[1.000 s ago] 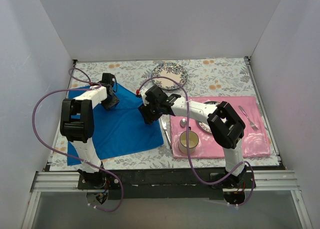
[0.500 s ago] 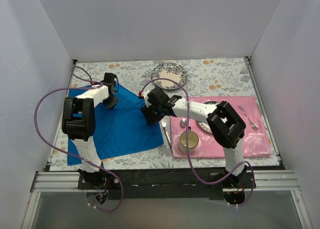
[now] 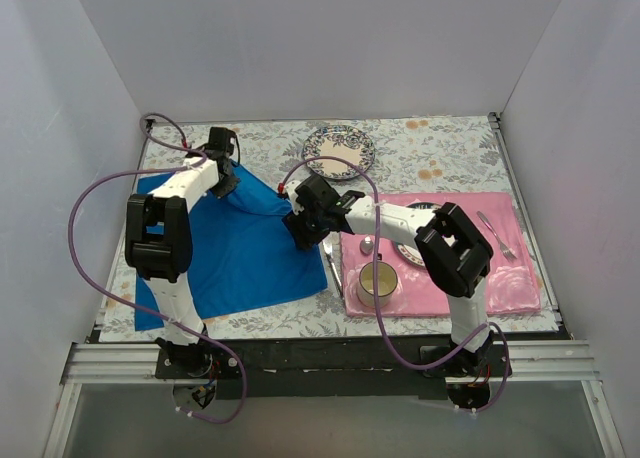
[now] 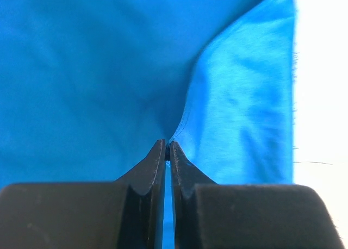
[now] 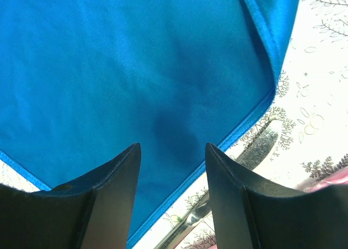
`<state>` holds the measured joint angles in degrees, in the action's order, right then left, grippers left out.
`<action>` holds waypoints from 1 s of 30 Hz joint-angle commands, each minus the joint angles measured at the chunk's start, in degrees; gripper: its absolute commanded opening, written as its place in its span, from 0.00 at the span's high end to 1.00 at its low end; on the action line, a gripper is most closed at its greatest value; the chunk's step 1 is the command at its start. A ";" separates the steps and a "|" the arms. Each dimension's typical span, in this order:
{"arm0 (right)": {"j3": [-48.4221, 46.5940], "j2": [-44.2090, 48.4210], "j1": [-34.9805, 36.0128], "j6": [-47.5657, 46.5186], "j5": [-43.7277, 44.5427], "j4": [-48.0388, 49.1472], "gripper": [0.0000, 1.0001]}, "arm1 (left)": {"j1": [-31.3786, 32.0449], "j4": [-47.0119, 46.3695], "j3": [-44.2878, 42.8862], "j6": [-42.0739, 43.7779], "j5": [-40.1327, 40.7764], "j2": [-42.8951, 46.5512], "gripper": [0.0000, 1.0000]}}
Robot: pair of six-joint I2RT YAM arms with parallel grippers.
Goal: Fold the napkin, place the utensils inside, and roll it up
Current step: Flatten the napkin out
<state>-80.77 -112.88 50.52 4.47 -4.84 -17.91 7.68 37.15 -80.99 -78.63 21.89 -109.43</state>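
Your left hand (image 4: 167, 148) is pinched tight on a fold of the blue napkin (image 3: 240, 263), which lies on the left of the tabletop (image 3: 440, 143) with its far edge drawn up to that hand. Your right hand (image 5: 171, 151) hovers over the napkin's right edge, fingers partly open, holding nothing. Right of it, a knife (image 3: 331, 263) lies beside the pink placemat (image 3: 500, 283)

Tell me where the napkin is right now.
In the top view the napkin lies left of the pink placemat, its far edge pinched in the left gripper.
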 commanded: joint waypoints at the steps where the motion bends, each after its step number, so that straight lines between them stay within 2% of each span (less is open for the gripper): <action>1: -0.44 4.59 -0.42 -0.25 1.15 -0.19 0.41 | 0.23 -5.84 -5.22 1.81 -6.99 -0.34 1.00; 6: 1.32 8.11 -1.21 0.89 2.38 -1.33 0.41 | 0.23 -17.80 -12.68 -0.11 -18.98 -6.66 1.00; 8: 2.02 9.77 -1.65 1.42 2.64 -1.16 0.41 | 0.23 -18.95 -20.66 -1.17 -21.78 -13.05 1.00; 12: 4.31 10.84 -2.27 2.38 3.26 0.51 0.41 | 0.23 -17.03 -36.57 2.33 -30.67 -23.18 0.80; 13: 4.39 10.49 -2.36 2.47 3.09 0.42 0.41 | 0.23 -13.45 -42.44 3.65 -30.68 -24.24 0.71; 15: 4.05 9.96 -2.36 2.91 1.51 -0.10 0.41 | 0.23 -11.49 -43.29 7.34 -27.01 -22.95 0.60; 16: 4.30 9.61 -2.27 3.00 0.98 0.07 0.41 | 0.23 -10.00 -40.94 8.05 -24.99 -21.63 0.39; 18: 5.70 9.43 -2.27 3.61 -1.22 1.12 0.41 | 0.23 -8.50 -36.89 9.63 -18.68 -15.94 0.23; 19: 6.06 9.26 -2.18 3.88 -1.92 1.65 0.41 | 0.23 -6.32 -34.78 9.72 -16.29 -13.47 0.22; 22: 6.16 8.12 -2.01 4.14 -4.12 2.88 0.41 | 0.23 -3.76 -20.39 7.63 -9.87 -3.54 0.23; 24: 5.63 7.24 -1.74 4.14 -5.44 2.88 0.41 | 0.14 -3.05 -7.56 5.08 -6.36 3.82 0.26; 26: 5.01 6.27 -0.87 3.97 -5.62 3.06 0.41 | -0.21 -3.04 -0.26 2.70 -5.46 8.07 0.31; 27: 4.84 5.92 -0.52 3.88 -5.62 2.97 0.41 | -0.30 -3.57 6.65 2.26 -4.93 9.92 0.32; 30: 4.13 4.78 1.24 3.70 -5.79 2.36 0.41 | -0.91 -6.46 15.30 1.73 -4.40 15.37 0.33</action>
<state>-74.76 -107.13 49.52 7.97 -8.60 -16.64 7.57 31.44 -75.70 -74.91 12.86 -99.42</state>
